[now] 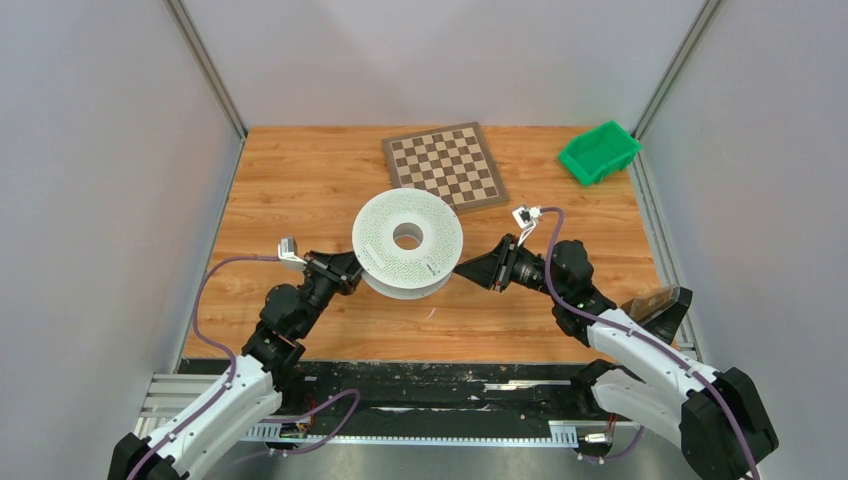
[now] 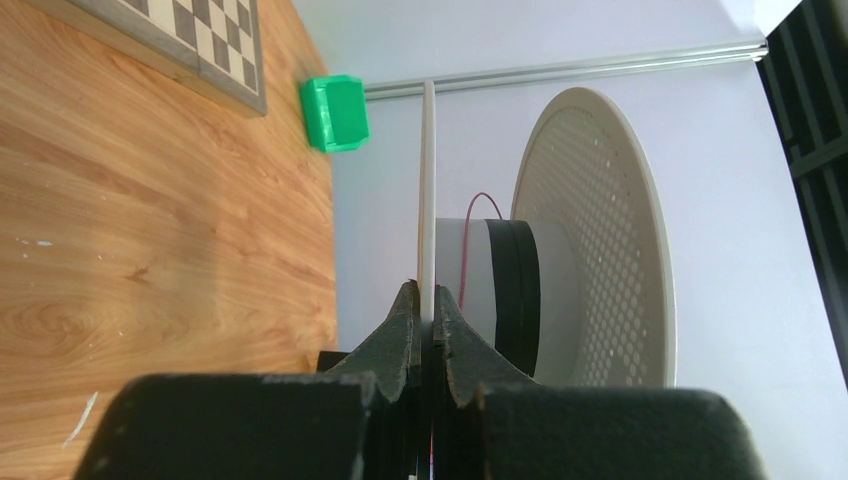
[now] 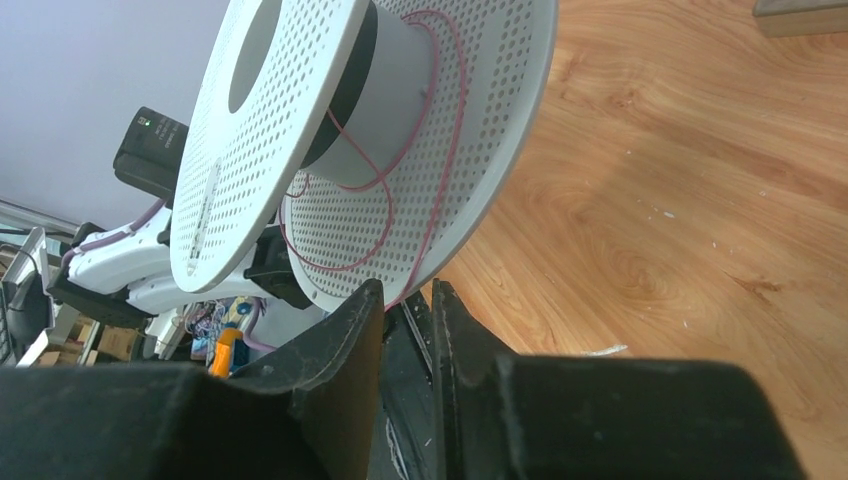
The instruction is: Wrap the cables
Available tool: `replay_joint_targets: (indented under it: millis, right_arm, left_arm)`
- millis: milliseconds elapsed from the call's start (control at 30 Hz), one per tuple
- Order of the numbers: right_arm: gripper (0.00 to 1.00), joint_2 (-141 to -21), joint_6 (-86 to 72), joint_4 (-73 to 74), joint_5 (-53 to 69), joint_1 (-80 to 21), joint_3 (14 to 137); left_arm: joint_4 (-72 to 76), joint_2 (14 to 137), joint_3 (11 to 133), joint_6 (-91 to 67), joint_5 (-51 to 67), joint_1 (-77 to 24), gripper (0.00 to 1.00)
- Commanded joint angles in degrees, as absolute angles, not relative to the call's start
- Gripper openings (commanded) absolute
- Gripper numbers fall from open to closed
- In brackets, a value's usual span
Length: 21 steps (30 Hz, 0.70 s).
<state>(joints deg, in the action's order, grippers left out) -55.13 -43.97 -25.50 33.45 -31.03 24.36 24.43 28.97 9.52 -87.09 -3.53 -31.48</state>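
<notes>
A white perforated spool (image 1: 407, 243) hangs tilted above the table's middle. My left gripper (image 1: 352, 270) is shut on the thin edge of one flange (image 2: 427, 200), seen edge-on between its fingertips (image 2: 427, 292). The hub carries black windings and a thin red cable (image 2: 468, 240). In the right wrist view the red cable (image 3: 445, 170) loops loosely round the hub and across the lower flange (image 3: 400, 200), then runs down into the gap of my right gripper (image 3: 405, 290). That gripper (image 1: 462, 272) sits at the spool's right edge, its jaws a little apart, open.
A chessboard (image 1: 445, 166) lies behind the spool on the wooden table (image 1: 300, 180). A green bin (image 1: 598, 152) stands at the back right corner. Grey walls close in the left, right and far sides.
</notes>
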Motion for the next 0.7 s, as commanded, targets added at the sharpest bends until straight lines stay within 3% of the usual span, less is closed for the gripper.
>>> replay_joint_targets:
  millis: [0, 333, 467, 667]
  right_arm:
    - [0.23, -55.66, -47.72, -30.56, 33.32, -30.97, 23.54]
    - [0.20, -58.59, -49.85, -32.77, 32.07, -33.36, 23.90]
    - [0.07, -58.25, -51.43, -34.91, 31.20, -33.49, 22.75]
    - [0.00, -58.07, -52.52, -35.76, 31.30, -33.51, 22.55]
  left_arm:
    - [32.74, 29.04, 12.63, -87.67, -3.42, -31.61, 0.00]
    - [33.59, 29.97, 12.22, -87.70, -3.25, -31.58, 0.00]
    - [34.08, 30.40, 11.97, -87.86, -3.38, -31.56, 0.00]
    - [34.48, 30.61, 11.36, -87.93, -3.62, -31.56, 0.00]
